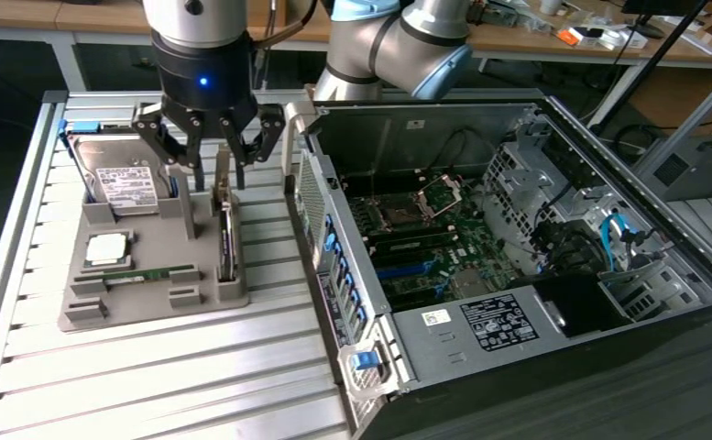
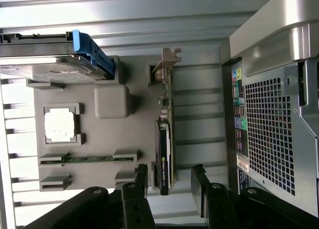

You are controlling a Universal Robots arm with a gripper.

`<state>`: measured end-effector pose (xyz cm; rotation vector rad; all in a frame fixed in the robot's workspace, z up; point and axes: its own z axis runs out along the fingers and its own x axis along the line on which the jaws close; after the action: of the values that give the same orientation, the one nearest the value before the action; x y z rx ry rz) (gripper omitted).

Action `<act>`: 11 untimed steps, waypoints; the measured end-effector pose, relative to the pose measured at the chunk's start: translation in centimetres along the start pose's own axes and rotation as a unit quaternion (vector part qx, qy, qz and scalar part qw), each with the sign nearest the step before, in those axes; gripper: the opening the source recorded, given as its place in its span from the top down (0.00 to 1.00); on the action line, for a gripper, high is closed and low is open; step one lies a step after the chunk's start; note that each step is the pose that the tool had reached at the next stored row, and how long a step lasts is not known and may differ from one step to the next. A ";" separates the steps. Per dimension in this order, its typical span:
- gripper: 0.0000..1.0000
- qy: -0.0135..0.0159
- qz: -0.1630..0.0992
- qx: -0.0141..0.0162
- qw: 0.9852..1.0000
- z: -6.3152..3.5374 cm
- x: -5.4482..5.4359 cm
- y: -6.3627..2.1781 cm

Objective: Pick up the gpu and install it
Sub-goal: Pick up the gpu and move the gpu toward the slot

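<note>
Seemingly light, stiff yet fragile, the upright gpu (image 2: 167, 134) suits a pinch across its top edge, while the gripper (image 1: 215, 167) hangs part open, empty.

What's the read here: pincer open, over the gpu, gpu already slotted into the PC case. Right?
Not quite. The gpu is not in the PC case. It stands on edge in the grey holder on the table beside the case, as the exterior view shows. The rest holds: the pincer is open, over the gpu.
</note>
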<state>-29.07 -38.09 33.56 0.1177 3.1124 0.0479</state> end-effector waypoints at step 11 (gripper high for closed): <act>0.52 0.000 0.000 0.001 1.000 0.45 0.1 -0.03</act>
<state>-29.11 -38.11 33.10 0.1177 3.1124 0.0459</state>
